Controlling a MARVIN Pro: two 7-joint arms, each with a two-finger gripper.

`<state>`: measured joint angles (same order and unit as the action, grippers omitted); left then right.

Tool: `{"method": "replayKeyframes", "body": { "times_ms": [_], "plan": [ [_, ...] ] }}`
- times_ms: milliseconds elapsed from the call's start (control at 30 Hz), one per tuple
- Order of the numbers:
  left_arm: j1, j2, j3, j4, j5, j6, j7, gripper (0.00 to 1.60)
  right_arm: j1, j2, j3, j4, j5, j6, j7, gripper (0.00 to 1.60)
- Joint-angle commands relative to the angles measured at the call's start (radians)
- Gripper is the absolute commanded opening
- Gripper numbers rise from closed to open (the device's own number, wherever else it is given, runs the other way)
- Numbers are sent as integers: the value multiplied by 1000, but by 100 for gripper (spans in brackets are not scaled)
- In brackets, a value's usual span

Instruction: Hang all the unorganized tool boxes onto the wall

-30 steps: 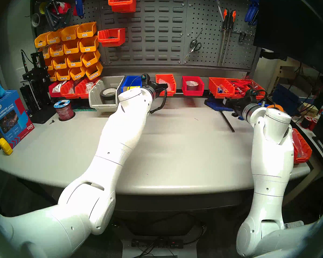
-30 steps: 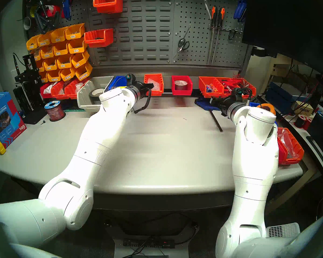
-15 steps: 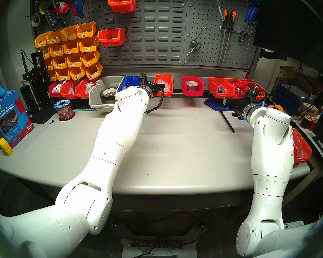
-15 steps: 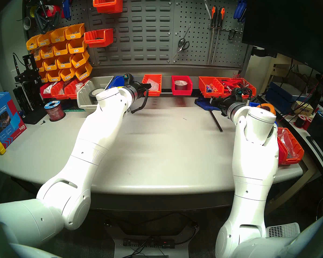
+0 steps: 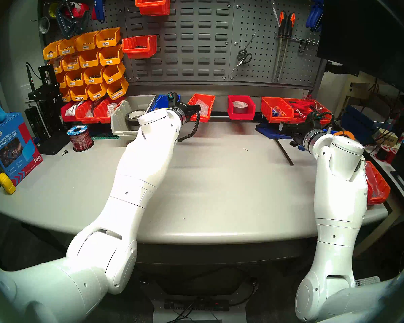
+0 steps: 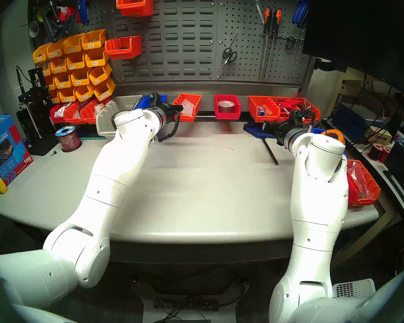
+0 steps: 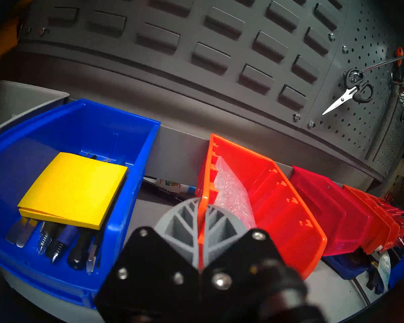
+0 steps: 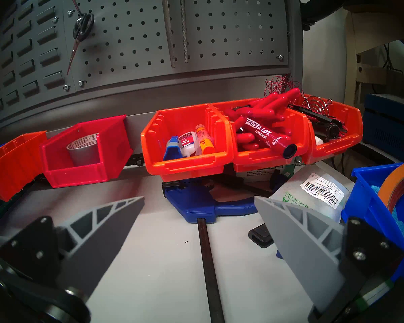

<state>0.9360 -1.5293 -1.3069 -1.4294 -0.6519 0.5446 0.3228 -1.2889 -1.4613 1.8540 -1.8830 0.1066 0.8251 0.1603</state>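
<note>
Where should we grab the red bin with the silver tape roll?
Red bin: probably pinch its right side wall from the front. Top is open, tape roll sits mid-bin leaving finger room, and a gap separates that wall from the neighbouring orange bin.

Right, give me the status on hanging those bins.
Done: the red bin with silver tape looks hung on the rail. In hand: the left gripper is shut on the orange-red bin of clear bags, tilted. Also done: the grey bin with black tape hangs on the rail.
</note>
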Motion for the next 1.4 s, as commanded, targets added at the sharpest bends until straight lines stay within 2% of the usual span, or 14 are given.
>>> {"method": "replayKeyframes", "body": {
  "times_ms": [0,867,1367],
  "plan": [
    [-28,-21,-16,-12,-10,-4,15,0,15,-2,-2,-14,2,1,-1,160],
    [-77,-94,-4,-21,-48,20,91,0,15,-5,0,-13,-4,0,4,160],
    [-82,-62,20,-31,-32,56,112,0,16,-7,1,-14,-7,1,6,160]
  ]
}}
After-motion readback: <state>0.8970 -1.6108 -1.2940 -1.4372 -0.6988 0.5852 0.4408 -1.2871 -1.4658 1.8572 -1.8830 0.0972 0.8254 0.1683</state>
